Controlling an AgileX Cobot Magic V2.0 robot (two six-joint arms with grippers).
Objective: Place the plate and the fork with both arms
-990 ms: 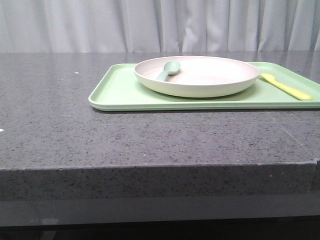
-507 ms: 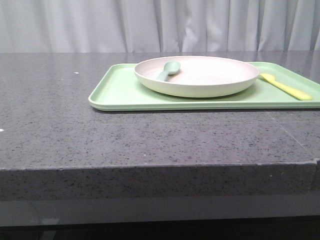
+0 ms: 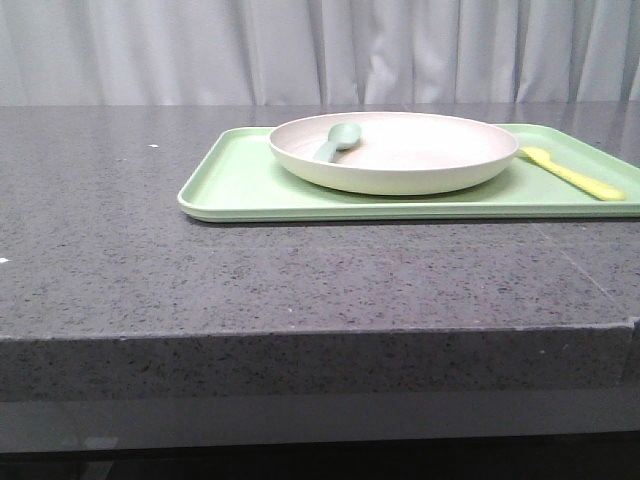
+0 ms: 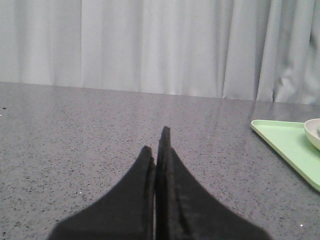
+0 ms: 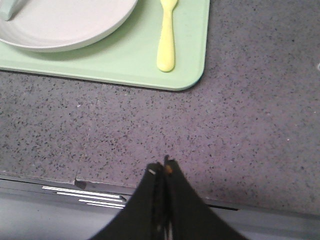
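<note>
The cream plate (image 3: 395, 150) sits on the light-green tray (image 3: 240, 180), right of the table's middle. A grey-green spoon (image 3: 335, 140) lies in the plate. The yellow fork (image 3: 572, 172) lies on the tray to the right of the plate. The right wrist view shows the plate (image 5: 65, 22) and the fork (image 5: 166, 37) on the tray (image 5: 125, 65). My right gripper (image 5: 161, 169) is shut and empty, above the table's front edge, short of the tray. My left gripper (image 4: 156, 142) is shut and empty, low over bare table left of the tray (image 4: 287, 145). Neither gripper shows in the front view.
The dark speckled stone table (image 3: 150, 260) has a thick front edge (image 3: 300, 365). A grey-white curtain (image 3: 320, 50) hangs behind the table. In the right wrist view a metal strip (image 5: 85, 192) runs below the table edge.
</note>
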